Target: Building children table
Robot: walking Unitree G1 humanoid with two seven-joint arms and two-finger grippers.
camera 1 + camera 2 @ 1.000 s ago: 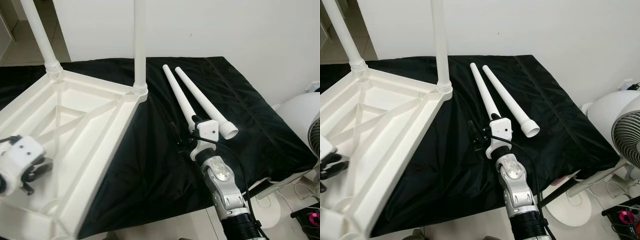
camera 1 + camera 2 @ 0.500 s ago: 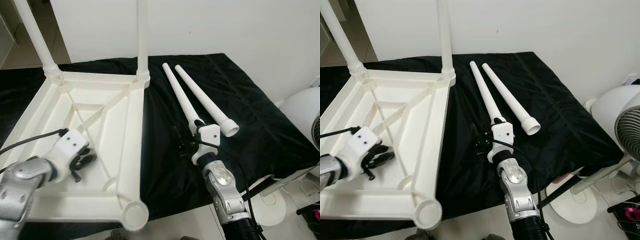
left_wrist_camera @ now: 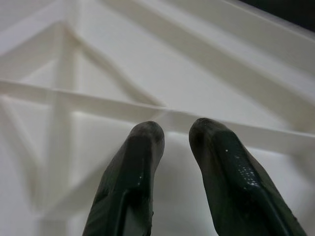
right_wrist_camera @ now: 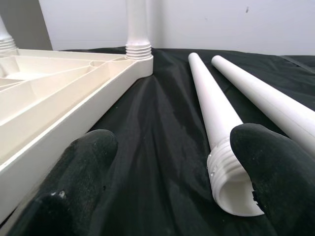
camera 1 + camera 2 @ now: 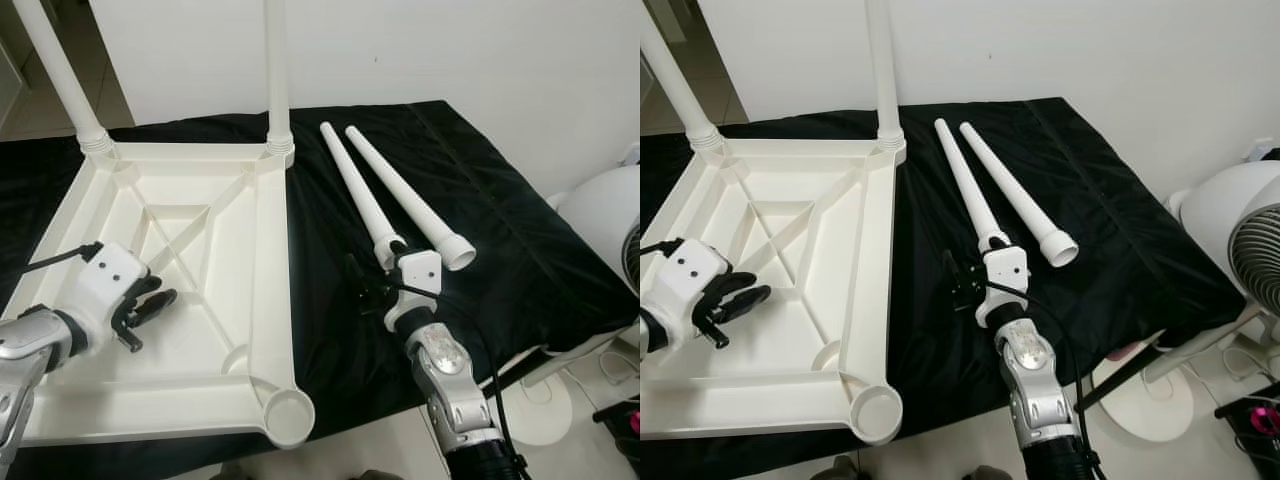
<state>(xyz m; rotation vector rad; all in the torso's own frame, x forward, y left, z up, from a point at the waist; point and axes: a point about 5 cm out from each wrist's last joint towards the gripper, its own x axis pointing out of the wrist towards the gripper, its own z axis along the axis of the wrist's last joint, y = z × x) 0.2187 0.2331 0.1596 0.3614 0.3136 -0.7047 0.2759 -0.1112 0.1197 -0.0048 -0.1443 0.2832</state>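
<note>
Your head stereo pair looks forward and down from above the near edge of the black cloth [image 5: 480,220]. Both eyes share the upturned tabletop [image 5: 200,260], two loose legs [image 5: 1005,185], both arms and the wall; right eye also catches more of the fan [image 5: 1250,250]. Left wrist cam sits very close over the tabletop's ribbed underside, looking along its fingers [image 3: 133,172]. Right wrist cam sits low on the cloth, facing the wall, sighting along the legs past the nearer leg's threaded end [image 4: 231,177]; it shares the tabletop's corner post [image 4: 138,34] with the head views.
</note>
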